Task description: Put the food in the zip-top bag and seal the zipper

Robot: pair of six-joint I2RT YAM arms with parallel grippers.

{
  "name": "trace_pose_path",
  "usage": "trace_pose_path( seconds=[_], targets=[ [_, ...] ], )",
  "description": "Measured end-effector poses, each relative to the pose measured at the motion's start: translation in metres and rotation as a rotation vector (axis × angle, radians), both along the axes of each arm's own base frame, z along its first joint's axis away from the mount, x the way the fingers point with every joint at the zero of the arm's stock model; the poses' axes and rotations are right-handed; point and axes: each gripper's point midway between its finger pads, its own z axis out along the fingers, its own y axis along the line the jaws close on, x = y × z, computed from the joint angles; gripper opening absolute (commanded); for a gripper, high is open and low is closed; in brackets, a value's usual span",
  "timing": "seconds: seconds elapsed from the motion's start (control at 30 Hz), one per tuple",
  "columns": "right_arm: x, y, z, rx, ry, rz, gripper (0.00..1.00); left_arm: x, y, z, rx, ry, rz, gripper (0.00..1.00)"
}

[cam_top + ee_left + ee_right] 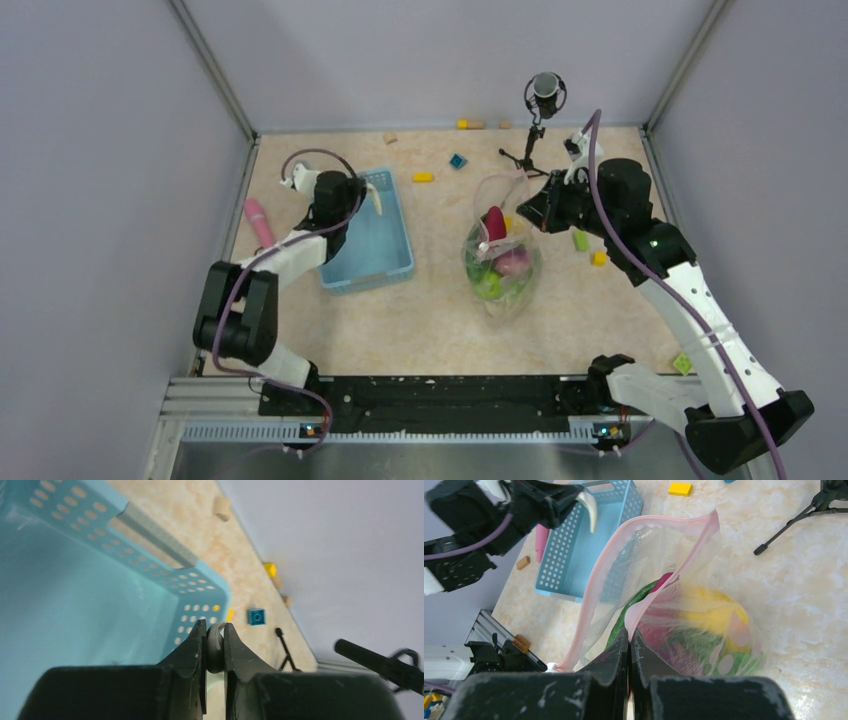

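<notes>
The clear zip-top bag (500, 262) stands at mid-table with its mouth open. Inside it is food: a red-purple piece (495, 222), green leafy pieces (488, 285) and a yellow citrus (716, 611). My right gripper (535, 207) is shut on the pink-red zipper (659, 524) at the bag's mouth edge and holds that edge up; in the right wrist view its jaws (630, 631) pinch the strip. My left gripper (365, 192) hovers over the light blue basket (365, 240), shut on a small cream-white curved piece (215, 650), which also shows in the right wrist view (590, 512).
A pink stick (258, 220) lies left of the basket. Small blocks lie about: yellow (423, 178), teal (458, 161), green (581, 240), yellow (599, 258). A black tripod with a microphone (540, 110) stands behind the bag. Walls enclose three sides.
</notes>
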Motion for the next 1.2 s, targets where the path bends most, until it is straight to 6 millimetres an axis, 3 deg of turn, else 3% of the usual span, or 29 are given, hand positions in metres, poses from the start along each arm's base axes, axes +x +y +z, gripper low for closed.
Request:
trace_pose_path(
  seconds=[0.1, 0.2, 0.33, 0.5, 0.63, 0.77, 0.83, 0.97, 1.2],
  targets=[
    [-0.001, 0.001, 0.000, 0.003, 0.001, 0.008, 0.00, -0.014, -0.002, 0.045, 0.026, -0.093, -0.050, 0.00],
    [-0.003, 0.003, 0.001, 0.007, 0.003, 0.020, 0.00, -0.025, -0.018, 0.085, 0.054, -0.196, -0.184, 0.00],
    [-0.005, 0.005, 0.001, 0.015, 0.006, 0.040, 0.00, -0.044, -0.065, 0.128, 0.066, -0.361, -0.491, 0.00],
    [-0.009, 0.009, 0.002, 0.024, 0.008, 0.072, 0.00, -0.082, -0.129, 0.184, 0.019, -0.577, -0.863, 0.00],
    [-0.011, 0.011, 0.002, 0.026, 0.007, 0.091, 0.00, -0.115, -0.169, 0.227, 0.002, -0.701, -1.040, 0.00],
    [-0.013, 0.013, 0.003, 0.030, 0.008, 0.101, 0.00, -0.140, -0.203, 0.259, 0.006, -0.782, -1.109, 0.00],
    [-0.013, 0.013, 0.003, 0.032, 0.008, 0.106, 0.00, -0.150, -0.218, 0.266, 0.014, -0.796, -1.118, 0.00],
    [-0.014, 0.013, 0.003, 0.033, 0.009, 0.108, 0.00, -0.162, -0.244, 0.260, 0.014, -0.767, -1.122, 0.00],
    [-0.015, 0.013, 0.003, 0.034, 0.005, 0.108, 0.00, -0.150, -0.274, 0.218, 0.024, -0.637, -1.083, 0.00]
  ],
)
